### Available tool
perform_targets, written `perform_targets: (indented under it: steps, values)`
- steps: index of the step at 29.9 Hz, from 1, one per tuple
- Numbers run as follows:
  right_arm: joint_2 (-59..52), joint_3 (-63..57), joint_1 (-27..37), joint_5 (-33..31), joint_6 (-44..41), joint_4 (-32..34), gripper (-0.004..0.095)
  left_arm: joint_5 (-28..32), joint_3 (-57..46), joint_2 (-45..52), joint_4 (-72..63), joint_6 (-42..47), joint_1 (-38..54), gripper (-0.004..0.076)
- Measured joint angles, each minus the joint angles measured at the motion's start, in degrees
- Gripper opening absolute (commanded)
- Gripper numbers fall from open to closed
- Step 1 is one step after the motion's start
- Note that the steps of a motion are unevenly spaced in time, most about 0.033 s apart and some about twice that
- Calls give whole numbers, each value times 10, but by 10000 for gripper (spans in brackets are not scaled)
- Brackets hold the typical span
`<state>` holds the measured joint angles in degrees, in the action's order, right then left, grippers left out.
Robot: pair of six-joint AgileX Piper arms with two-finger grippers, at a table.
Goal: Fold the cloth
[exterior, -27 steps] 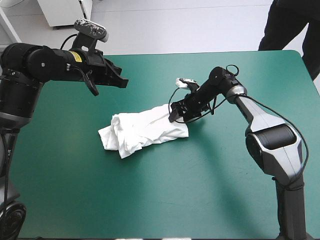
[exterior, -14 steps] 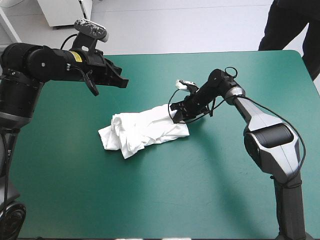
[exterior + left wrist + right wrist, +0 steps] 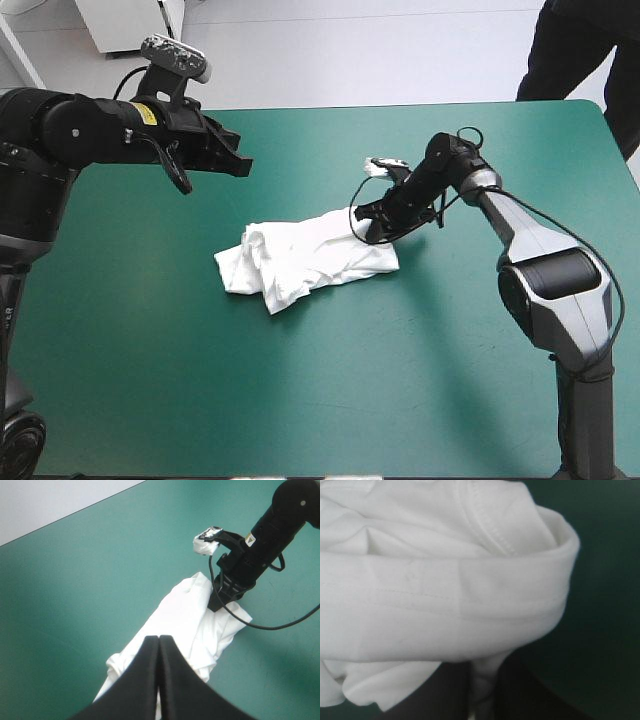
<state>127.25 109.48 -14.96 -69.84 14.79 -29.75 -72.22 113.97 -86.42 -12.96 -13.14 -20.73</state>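
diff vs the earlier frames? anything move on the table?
The right pincer, shut on the T-shirt, has dragged it toward the table's right edge. The whole bundle slid along with its shape roughly unchanged. The T-shirt was newly taken hold of, and nothing was let go. The left pincer stays shut, raised clear of the T-shirt, in almost the same place.
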Motion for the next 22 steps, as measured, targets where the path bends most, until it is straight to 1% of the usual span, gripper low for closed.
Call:
perform_targets:
  steps: [5,11,18,22]
  values:
    - [-36,-25,57,-1,-8,60,-7,0,0,13,-9,-2,0,-22]
    - [-102,-77,156,-1,-10,97,-7,0,0,25,-22,-6,0,-22]
    - [-172,-162,297,-1,-8,122,-7,0,0,35,-27,-8,0,-22]
    - [-199,-189,364,-2,-5,126,-7,0,0,39,-39,-10,0,-22]
